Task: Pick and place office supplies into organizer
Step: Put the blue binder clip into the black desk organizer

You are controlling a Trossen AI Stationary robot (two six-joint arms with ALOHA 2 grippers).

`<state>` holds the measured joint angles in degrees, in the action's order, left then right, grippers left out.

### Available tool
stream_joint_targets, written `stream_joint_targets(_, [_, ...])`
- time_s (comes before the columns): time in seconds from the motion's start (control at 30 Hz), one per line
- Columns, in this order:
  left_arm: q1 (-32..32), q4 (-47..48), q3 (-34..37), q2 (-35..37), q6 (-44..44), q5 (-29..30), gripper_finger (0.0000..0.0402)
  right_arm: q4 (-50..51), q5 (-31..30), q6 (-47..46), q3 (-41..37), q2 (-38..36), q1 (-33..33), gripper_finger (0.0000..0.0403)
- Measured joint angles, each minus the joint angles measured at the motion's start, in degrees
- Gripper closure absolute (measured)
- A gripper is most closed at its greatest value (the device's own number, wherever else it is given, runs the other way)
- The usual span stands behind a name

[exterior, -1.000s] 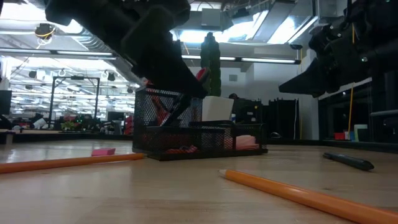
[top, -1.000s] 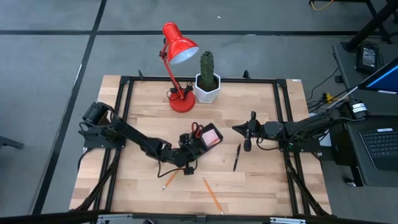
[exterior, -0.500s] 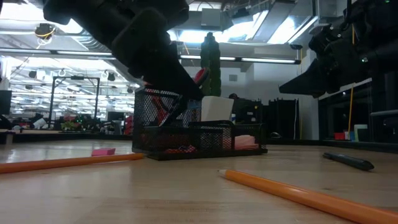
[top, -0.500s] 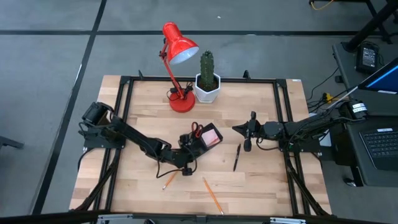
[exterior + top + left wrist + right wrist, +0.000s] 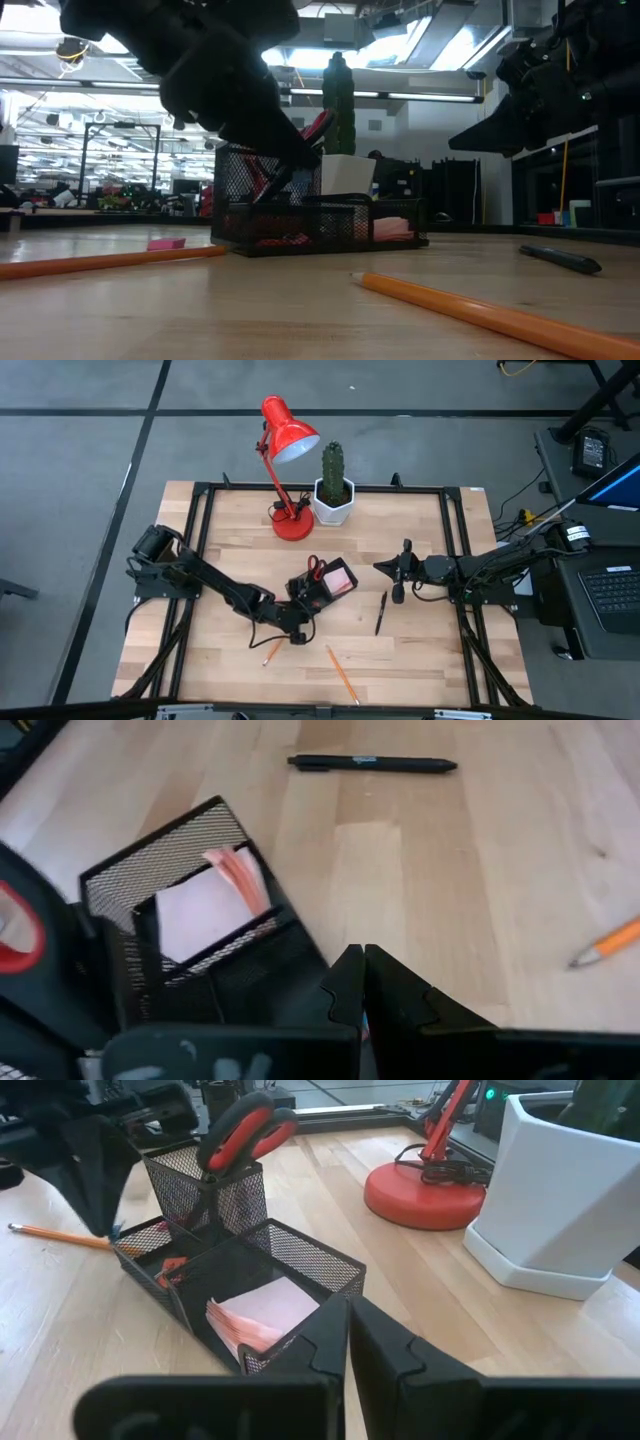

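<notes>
The black mesh organizer (image 5: 322, 584) stands mid-table. Red-handled scissors (image 5: 245, 1130) stand in its tall cup, and the pink sticky pad (image 5: 265, 1312) lies in a low compartment. My left gripper (image 5: 302, 610) is shut and hovers at the organizer's near-left corner (image 5: 300, 960), its fingertips (image 5: 362, 955) together. My right gripper (image 5: 380, 567), also shut, waits to the organizer's right, pointing at it. The black pen (image 5: 381, 612) and two orange pencils (image 5: 272, 651) (image 5: 342, 673) lie flat on the table. A small pink piece (image 5: 165, 243) rests on the wood. My left gripper's shut fingers sit right beside the organizer's low near corner. I cannot tell whether they touch its mesh wall.
The red desk lamp (image 5: 290, 460) and the cactus in its white pot (image 5: 333, 490) stand behind the organizer near the far edge. Bare wood lies along the near edge around the pencils and on the left side.
My left gripper has drawn back a little from the organizer toward the table's left and near edge, staying shut.
</notes>
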<state>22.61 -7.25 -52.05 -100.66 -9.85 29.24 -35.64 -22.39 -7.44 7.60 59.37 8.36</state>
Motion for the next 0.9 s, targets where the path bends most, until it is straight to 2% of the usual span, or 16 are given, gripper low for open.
stream_joint_targets(0.33, [-0.2, 0.2, 0.0, 0.0, 0.8, 1.4, 0.04, 0.0, 0.0, 0.0, 0.0, 0.0, 0.0, 0.0383])
stream_joint_targets(0.5, [-0.2, 0.2, 0.0, 0.1, 1.3, 4.2, 0.04, 0.0, 0.0, 0.0, 0.0, 0.0, 0.0, 0.0383])
stream_joint_targets(0.9, [0.3, -0.6, -0.1, 0.1, 3.9, 4.3, 0.0391, 0.0, 0.0, 0.0, 0.0, 0.0, 0.0, 0.0383])
